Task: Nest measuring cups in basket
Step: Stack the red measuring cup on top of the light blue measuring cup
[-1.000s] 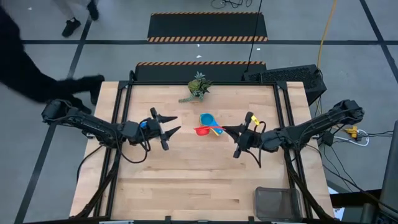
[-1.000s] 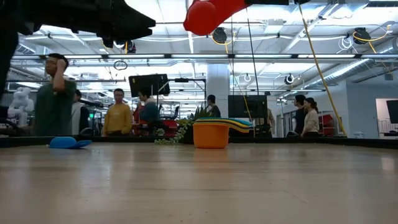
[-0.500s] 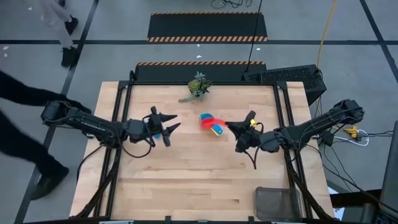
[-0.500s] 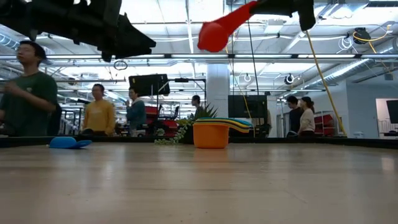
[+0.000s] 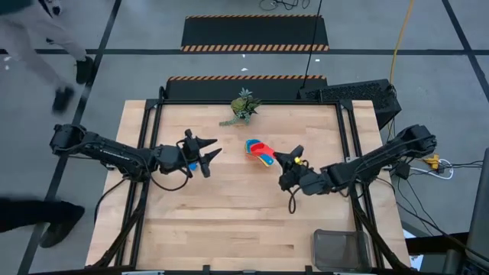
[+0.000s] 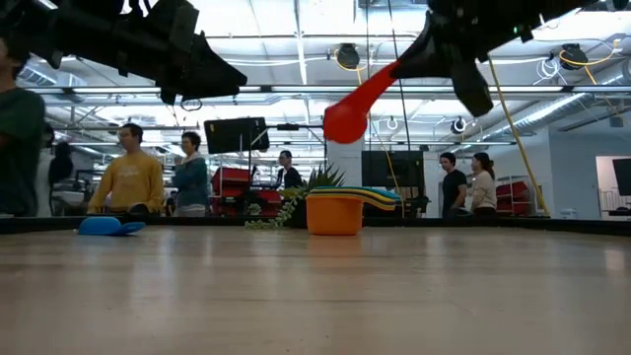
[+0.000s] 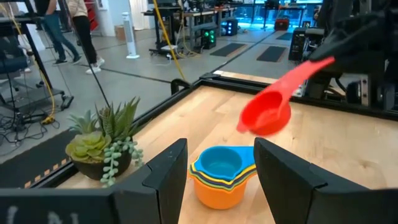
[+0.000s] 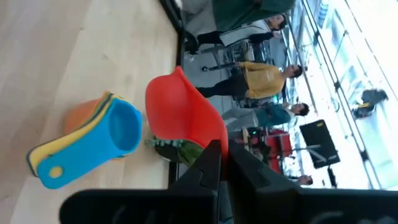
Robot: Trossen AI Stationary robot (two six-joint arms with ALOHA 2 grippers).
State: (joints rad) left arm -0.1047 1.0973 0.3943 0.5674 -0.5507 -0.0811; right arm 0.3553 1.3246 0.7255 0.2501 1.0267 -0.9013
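Right gripper (image 5: 284,162): reaches from the table's right side toward centre, fingers pinched on the flat handle of the red measuring cup (image 6: 346,122). The low view shows this cup lifted clear of the table, handle slanting up into the gripper, bowl hanging lowest; the high view shows its red bowl and handle over the nested stack (image 5: 263,155). The right wrist view has the red bowl (image 8: 183,118) just past the closed fingers.

Nested stack (image 7: 222,177): orange cup at the bottom, green and yellow layers between, light blue cup on top, seen best from the left wrist. It stands on the wooden table (image 5: 229,221) near centre. In the low view only the orange wall (image 6: 334,213) and stacked rims show.

Left gripper (image 5: 205,151): arm stretched from the left edge toward centre, held above the wood, fingers spread and holding nothing, aimed at the stack.

Dark blue cup (image 6: 110,226): lies on the table at the low view's left; in the high view it shows only as a blue patch by the left gripper.

Basket (image 5: 341,250): near the table's front right corner, well apart from the cups, seen only from above.

Plant sprig (image 5: 241,107): at the table's far edge.

People (image 6: 128,182): stand in the room behind the table.
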